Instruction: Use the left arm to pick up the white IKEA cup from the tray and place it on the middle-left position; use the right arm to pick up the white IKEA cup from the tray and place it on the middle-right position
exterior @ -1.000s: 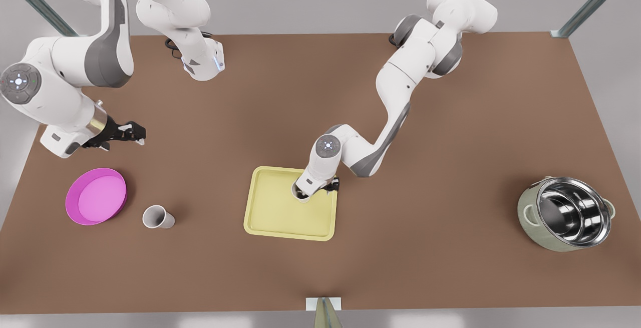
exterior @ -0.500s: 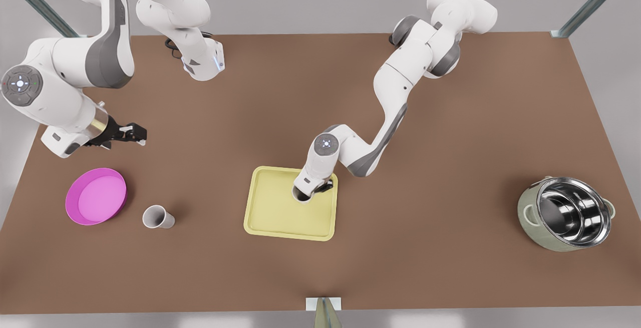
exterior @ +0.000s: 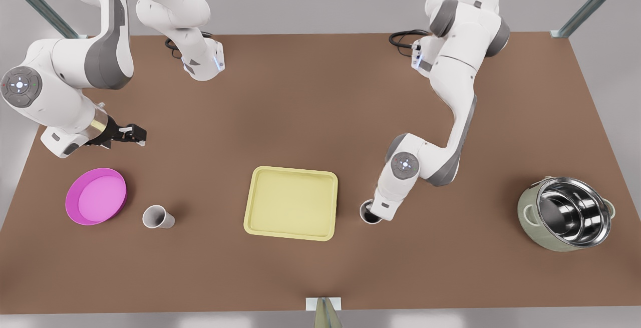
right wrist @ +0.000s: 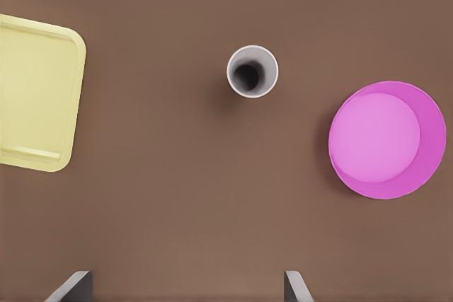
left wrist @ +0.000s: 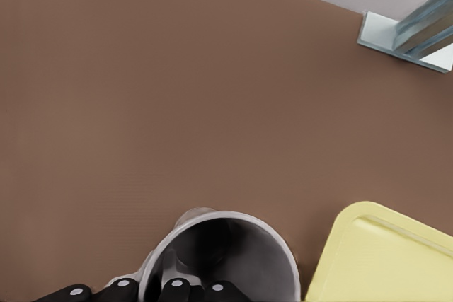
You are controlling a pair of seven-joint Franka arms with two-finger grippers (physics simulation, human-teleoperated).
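The pale-yellow tray (exterior: 260, 228) lies bare at the table's middle. My left gripper (exterior: 376, 212), on the arm at the front view's right, is shut on the wall of a white cup (exterior: 367, 214) just off the tray's right edge. In the left wrist view one finger is inside that cup (left wrist: 233, 245), the other outside, the left gripper (left wrist: 152, 289) close beside the tray (left wrist: 382, 252). I cannot tell whether the cup rests on the table. A second white cup (exterior: 157, 217) (right wrist: 252, 71) stands upright on the tabletop. My right gripper (exterior: 131, 134) (right wrist: 185, 288) waits open, high at the front view's left.
A round magenta plate (exterior: 96, 196) (right wrist: 386, 139) lies beside the second cup. A steel pot (exterior: 571, 213) sits at the front view's far right. A metal bracket (exterior: 323, 304) (left wrist: 403, 33) is fixed at the table's front edge. Bare brown tabletop lies between cup and pot.
The left gripper carried its white cup off the tray toward the front view's right, now just past the tray's edge. The tray is bare. The right arm barely moved.
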